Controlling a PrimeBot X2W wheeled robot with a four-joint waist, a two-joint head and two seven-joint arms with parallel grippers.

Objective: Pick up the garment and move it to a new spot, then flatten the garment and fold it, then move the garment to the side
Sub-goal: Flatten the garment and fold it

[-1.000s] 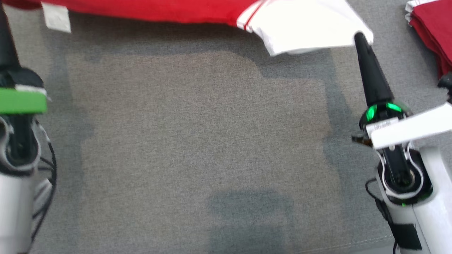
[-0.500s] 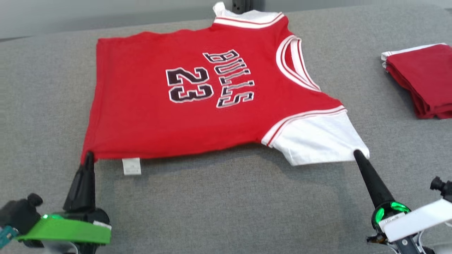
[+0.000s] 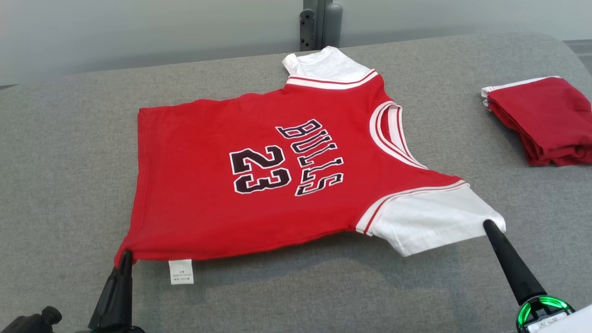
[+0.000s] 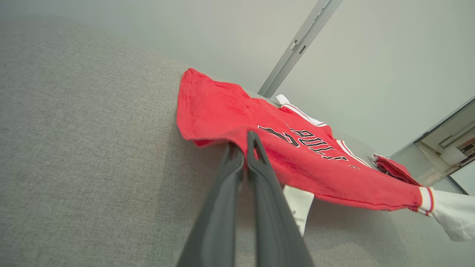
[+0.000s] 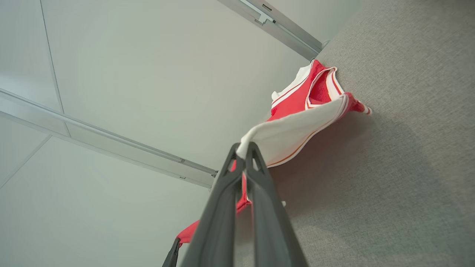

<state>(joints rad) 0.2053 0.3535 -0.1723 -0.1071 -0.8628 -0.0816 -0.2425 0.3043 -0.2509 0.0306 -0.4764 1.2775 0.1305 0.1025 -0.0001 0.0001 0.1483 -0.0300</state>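
The garment (image 3: 259, 185) is a red jersey with white sleeves and "BULLS 23" printed on it, spread over the grey padded surface (image 3: 69, 138). Its near edge is lifted off the surface. My left gripper (image 3: 126, 255) is shut on the near hem corner of the garment (image 4: 222, 107), next to a dangling white label (image 3: 181, 271). My right gripper (image 3: 488, 225) is shut on the tip of the near white sleeve (image 5: 293, 133). In the right wrist view the left gripper's dark tip (image 5: 171, 254) shows at the bottom edge.
A folded red garment (image 3: 545, 120) lies at the right side of the surface. A grey metal post (image 3: 321, 25) rises behind the far edge against a pale wall. Bare grey surface lies to the left of the jersey and in front of it.
The head camera has tilted up, so the whole jersey has come into view. Both grippers stay shut on the same hem corner and sleeve tip.
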